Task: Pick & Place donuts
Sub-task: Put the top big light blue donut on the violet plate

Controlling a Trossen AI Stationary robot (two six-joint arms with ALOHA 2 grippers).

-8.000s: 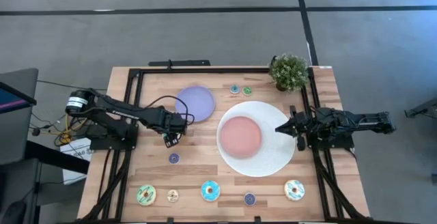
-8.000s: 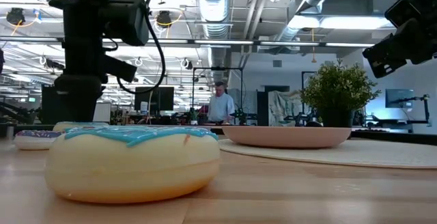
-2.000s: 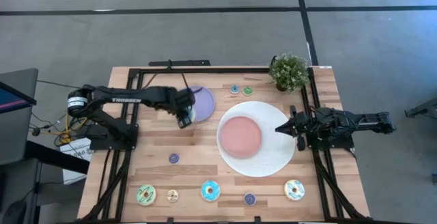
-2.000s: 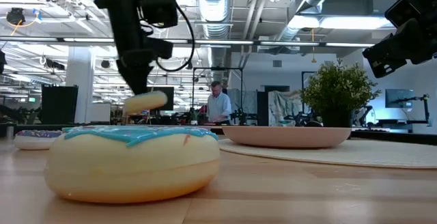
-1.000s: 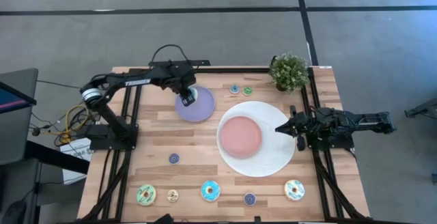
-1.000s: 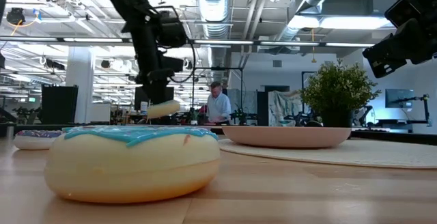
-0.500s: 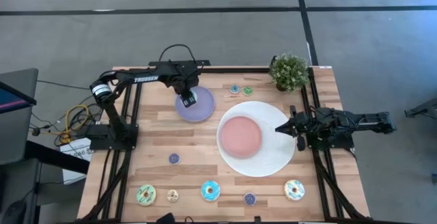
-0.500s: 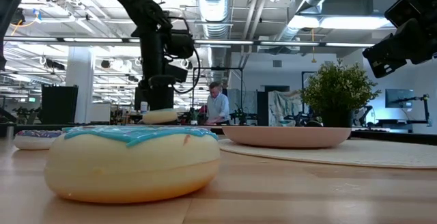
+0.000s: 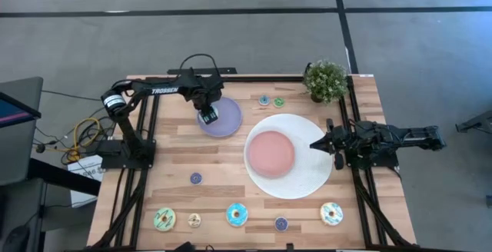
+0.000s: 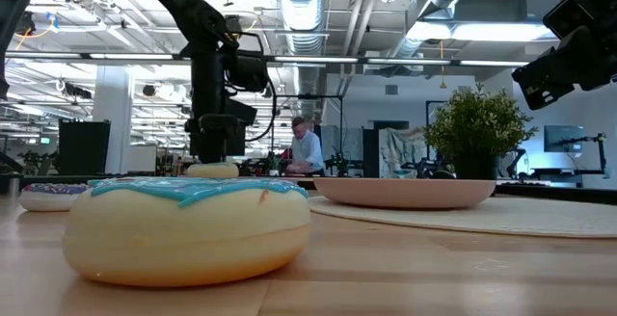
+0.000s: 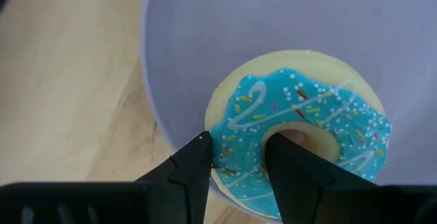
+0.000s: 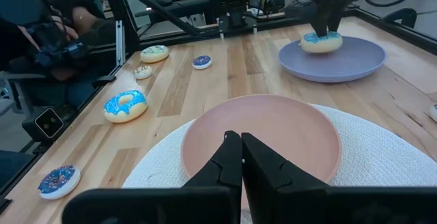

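A blue-iced sprinkled donut [image 11: 300, 128] is at the lilac plate [image 11: 273, 19] on the table's far left, with my left gripper [image 9: 208, 117] shut on it from above. In the right wrist view this donut [image 12: 321, 42] appears to sit on the plate [image 12: 341, 67]. My right gripper [image 12: 240, 156] waits shut at the table's right side, pointing at the pink plate [image 9: 270, 152]. Several other donuts lie flat along the near edge, among them a green one [image 9: 164, 219] and a blue one [image 9: 237, 214]. My left gripper pinches the donut's ring wall [image 11: 239, 173] on the side nearest the plate's rim. One finger [image 11: 290, 166] stands inside the hole and the other [image 11: 194, 166] against the outer edge. The fingers point down from above. The donut lies level, icing up, apparently on the plate.
The pink plate sits on a round white mat [image 9: 307, 179]. A potted plant [image 9: 325, 81] stands at the far right corner. Two mini donuts [image 9: 270, 101] lie near the far edge, a purple mini [image 9: 195, 178] left of centre. Black frame rails run along both sides.
My left gripper has brought the blue donut from the table to the lilac plate. The donut has stayed level in the hold. The gap between the fingers has narrowed.
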